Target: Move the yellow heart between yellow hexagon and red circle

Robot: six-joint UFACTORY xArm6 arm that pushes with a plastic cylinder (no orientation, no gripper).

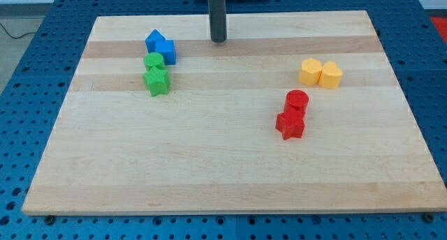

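Observation:
The yellow heart (331, 75) sits at the view's right, touching the yellow hexagon (310, 71) on that block's right side. The red circle (297, 100) lies just below and left of the yellow pair, a small gap away. My tip (218, 40) rests on the board near the view's top centre, far to the left of the yellow blocks and to the right of the blue blocks.
A red star-like block (290, 123) touches the red circle from below. Two blue blocks (160, 45) and two green blocks (156, 72) form a column at the upper left. The wooden board (223, 177) lies on a blue perforated table.

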